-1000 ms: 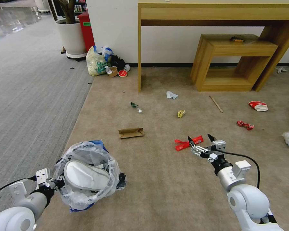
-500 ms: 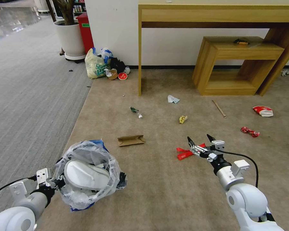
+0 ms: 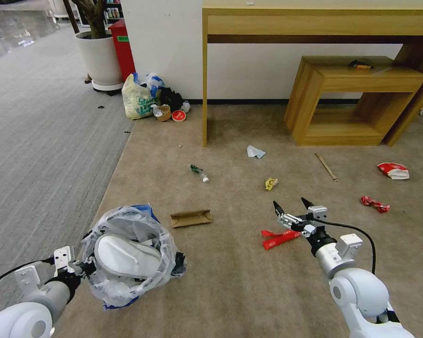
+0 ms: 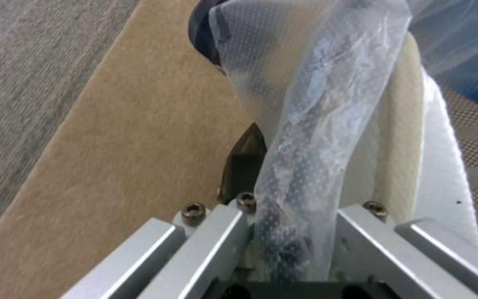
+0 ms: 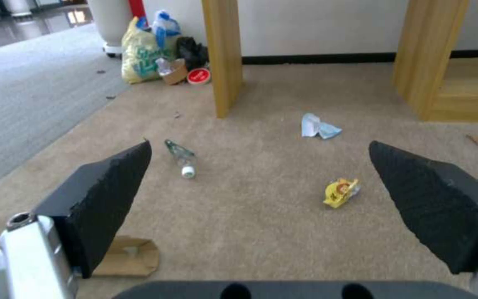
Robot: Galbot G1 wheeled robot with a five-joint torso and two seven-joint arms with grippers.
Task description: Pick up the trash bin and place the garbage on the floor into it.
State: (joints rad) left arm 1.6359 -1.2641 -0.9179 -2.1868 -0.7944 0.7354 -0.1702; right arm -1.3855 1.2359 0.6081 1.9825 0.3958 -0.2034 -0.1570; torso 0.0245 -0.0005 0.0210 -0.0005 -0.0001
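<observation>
The left tool (image 3: 82, 268) is at the lower left, held above the floor (image 3: 230, 281). It is closed on the rim of the trash bin (image 3: 131, 256); in the left wrist view the clear liner bag (image 4: 311, 137) runs between its fingers (image 4: 239, 166) at the bin edge. The bin is off the carpet and tilted with its mouth facing up toward the head camera. A white slipper (image 3: 124, 256) lies inside it, and a blue bag edge shows at the far rim.

All remaining places are given relative to the trash bin. A brown cardboard piece (image 3: 191, 218) lies on the floor just beyond and to the right of it. A small bottle (image 3: 198, 172) lies farther beyond the cardboard. A yellowish printed bag (image 3: 138, 99) sits well beyond, against the wall beside a white planter (image 3: 100, 60).

Farther right of the bin, a crumpled tissue (image 3: 255, 151) and a yellow wrapper (image 3: 270, 183) lie on the carpet. A red wrapper (image 3: 279, 237) lies to the right at about the bin's depth. The right tool (image 3: 293, 207) hovers above that wrapper, spread wide and holding nothing; both pads (image 5: 106, 195) are far apart in the right wrist view.

A wooden stick (image 3: 326, 167), a second red wrapper (image 3: 374, 204) and a red-and-white crumpled cup (image 3: 393, 171) lie at the far right.
</observation>
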